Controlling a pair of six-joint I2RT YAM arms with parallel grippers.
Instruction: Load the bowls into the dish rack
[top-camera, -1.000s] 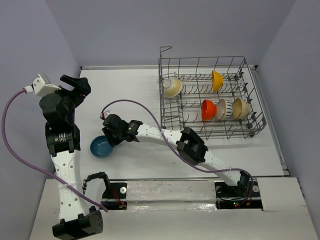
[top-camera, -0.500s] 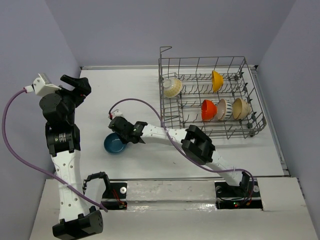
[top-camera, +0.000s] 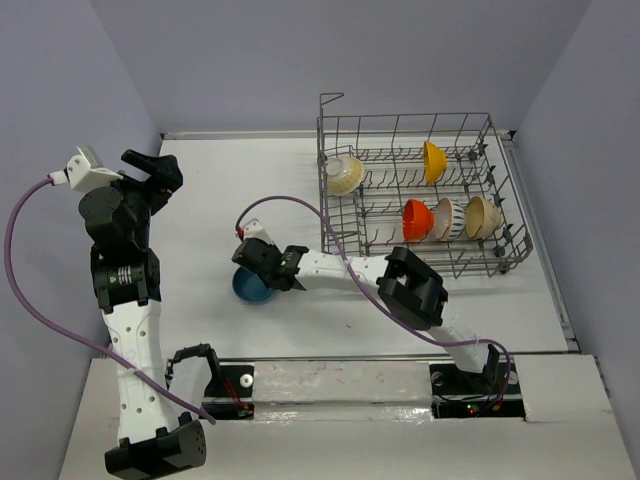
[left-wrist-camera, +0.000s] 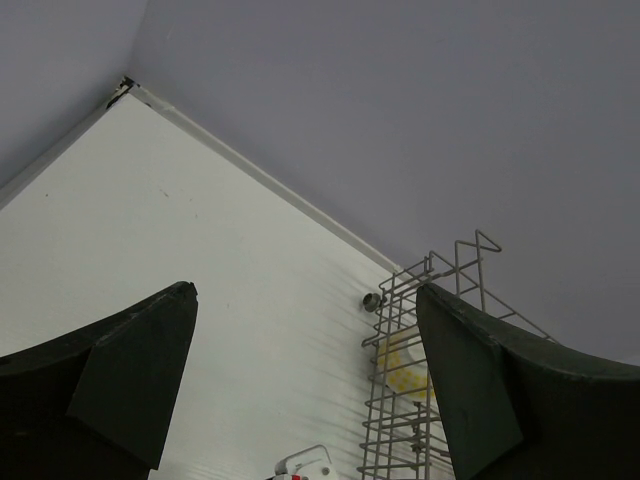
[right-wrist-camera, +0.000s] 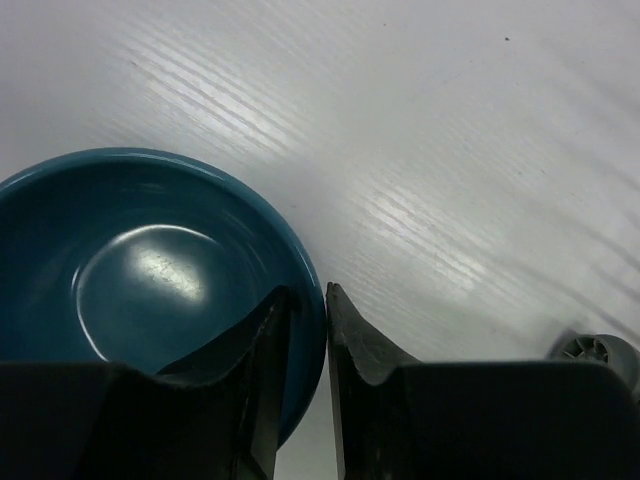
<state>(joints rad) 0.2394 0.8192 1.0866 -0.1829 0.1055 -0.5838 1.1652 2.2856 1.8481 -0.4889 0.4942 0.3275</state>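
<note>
The blue bowl (top-camera: 248, 290) (right-wrist-camera: 150, 270) is over the white table, left of the dish rack (top-camera: 327, 236). My right gripper (top-camera: 254, 266) (right-wrist-camera: 309, 300) is shut on the bowl's right rim, one finger inside and one outside. Whether the bowl rests on the table or hangs just above it does not show. Inside the rack stand several bowls: a flower-patterned one (top-camera: 345, 174) (left-wrist-camera: 402, 366), a yellow one (top-camera: 433, 161), an orange-red one (top-camera: 414, 220) and a tan one (top-camera: 484, 216). My left gripper (top-camera: 160, 171) (left-wrist-camera: 305, 300) is open and raised at the far left, with nothing in it.
A purple cable (top-camera: 285, 203) loops over the right arm near the rack's left wall. The rack (left-wrist-camera: 400, 420) has tall wire sides. The table's back edge (top-camera: 240, 134) meets the wall, and the arm bases (top-camera: 350, 392) sit at the near edge.
My right gripper has closed on the blue bowl's rim and moved it to the right, toward the rack. The left arm has not moved.
</note>
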